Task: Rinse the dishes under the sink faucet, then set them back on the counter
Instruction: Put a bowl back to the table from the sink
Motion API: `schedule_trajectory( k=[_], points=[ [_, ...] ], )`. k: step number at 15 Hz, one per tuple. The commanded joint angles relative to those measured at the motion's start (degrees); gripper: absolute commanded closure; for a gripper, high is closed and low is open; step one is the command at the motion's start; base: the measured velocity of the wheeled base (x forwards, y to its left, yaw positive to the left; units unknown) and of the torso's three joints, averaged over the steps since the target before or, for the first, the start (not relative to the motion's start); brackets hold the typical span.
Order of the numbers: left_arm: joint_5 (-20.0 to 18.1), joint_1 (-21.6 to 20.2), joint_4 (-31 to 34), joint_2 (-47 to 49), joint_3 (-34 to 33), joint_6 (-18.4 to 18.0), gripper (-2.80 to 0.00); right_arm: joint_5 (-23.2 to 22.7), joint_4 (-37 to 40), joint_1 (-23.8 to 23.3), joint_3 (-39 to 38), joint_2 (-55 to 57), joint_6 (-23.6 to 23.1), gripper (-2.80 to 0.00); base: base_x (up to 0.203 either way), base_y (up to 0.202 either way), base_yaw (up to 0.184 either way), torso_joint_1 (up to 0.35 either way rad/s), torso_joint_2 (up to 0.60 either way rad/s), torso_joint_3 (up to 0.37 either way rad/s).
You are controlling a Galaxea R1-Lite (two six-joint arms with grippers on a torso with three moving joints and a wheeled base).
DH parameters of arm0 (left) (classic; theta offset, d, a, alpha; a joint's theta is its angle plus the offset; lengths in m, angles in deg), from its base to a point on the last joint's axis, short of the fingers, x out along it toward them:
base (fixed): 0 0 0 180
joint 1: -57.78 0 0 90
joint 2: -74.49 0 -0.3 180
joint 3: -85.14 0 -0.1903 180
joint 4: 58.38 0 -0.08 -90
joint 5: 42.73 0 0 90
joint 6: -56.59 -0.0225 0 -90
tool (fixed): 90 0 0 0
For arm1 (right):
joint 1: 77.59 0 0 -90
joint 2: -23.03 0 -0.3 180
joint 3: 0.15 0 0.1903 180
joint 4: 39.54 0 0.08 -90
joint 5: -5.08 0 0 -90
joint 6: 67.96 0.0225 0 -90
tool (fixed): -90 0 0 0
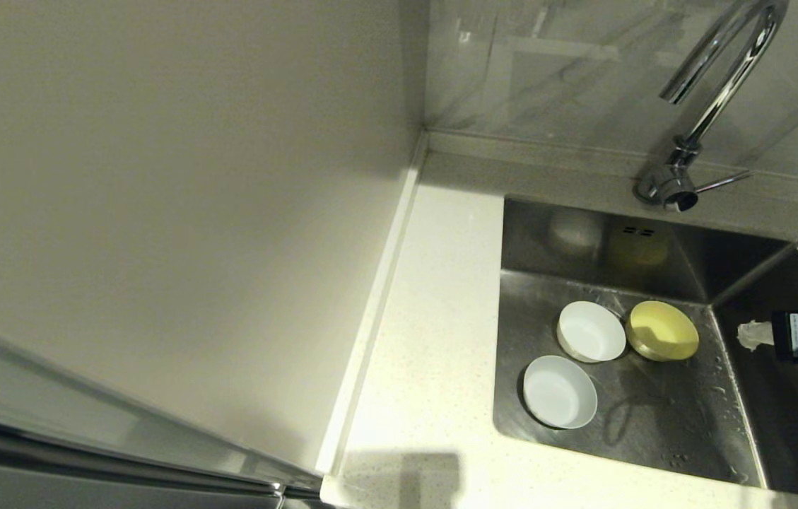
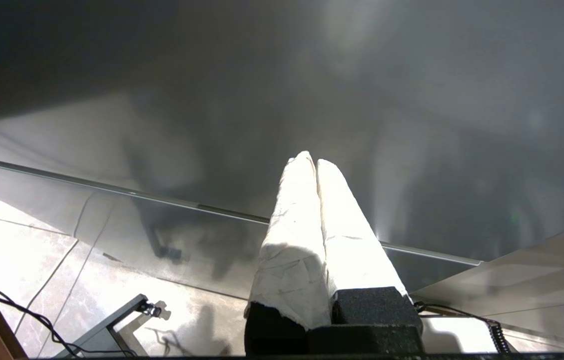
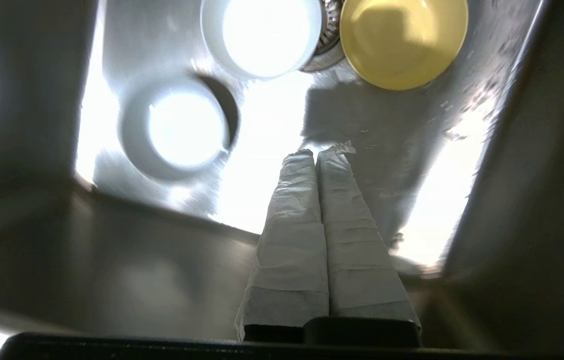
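Currently:
Sink (image 1: 653, 424): holds white bowl (image 1: 590, 331), yellow bowl (image 1: 662, 330), blue-grey bowl (image 1: 560, 391).
Right end effector (image 3: 317, 152): fingers pressed together, empty, over the sink.
Left end effector (image 2: 315, 161): pressed together, parked.

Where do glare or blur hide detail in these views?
Right wrist view: the white bowl and blue-grey bowl insides blow out, the sink floor glares. Left wrist view: the background is soft. Head view: the faucet casts a shadow behind it.
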Motion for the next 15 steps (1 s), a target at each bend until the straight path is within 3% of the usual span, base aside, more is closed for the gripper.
schedule_trajectory(
  k=[1,3,4,7,12,15],
  points=[
    [0.0,0.0,0.0,-0.2,0.0,0.0,0.00,-0.4,0.2,0.6,-0.7,-0.5,-5.7,0.00,0.000,0.000,0.000,0.000,0.00,0.000],
    [0.0,0.0,0.0,-0.2,0.0,0.0,0.00,0.2,0.0,2.6,-1.4,0.4,-5.9,0.00,0.000,0.000,0.000,0.000,0.00,0.000],
    [0.0,0.0,0.0,-0.2,0.0,0.0,0.00,0.2,-0.1,2.8,-1.4,1.1,-6.1,-2.80,0.000,0.000,0.000,0.000,0.00,0.000],
    [0.0,0.0,0.0,-0.2,0.0,0.0,0.00,0.2,-2.1,4.3,-0.6,4.7,-7.0,-2.80,0.000,0.000,0.000,0.000,0.00,0.000],
    [0.0,0.0,0.0,-0.2,0.0,0.0,0.00,0.8,-22.3,6.0,-0.6,17.7,-12.8,-2.80,0.000,0.000,0.000,0.000,0.00,0.000],
    [0.0,0.0,0.0,-0.2,0.0,0.0,0.00,8.9,-27.4,9.1,1.4,25.0,-13.8,-2.80,0.000,0.000,0.000,0.000,0.00,0.000]
  ],
)
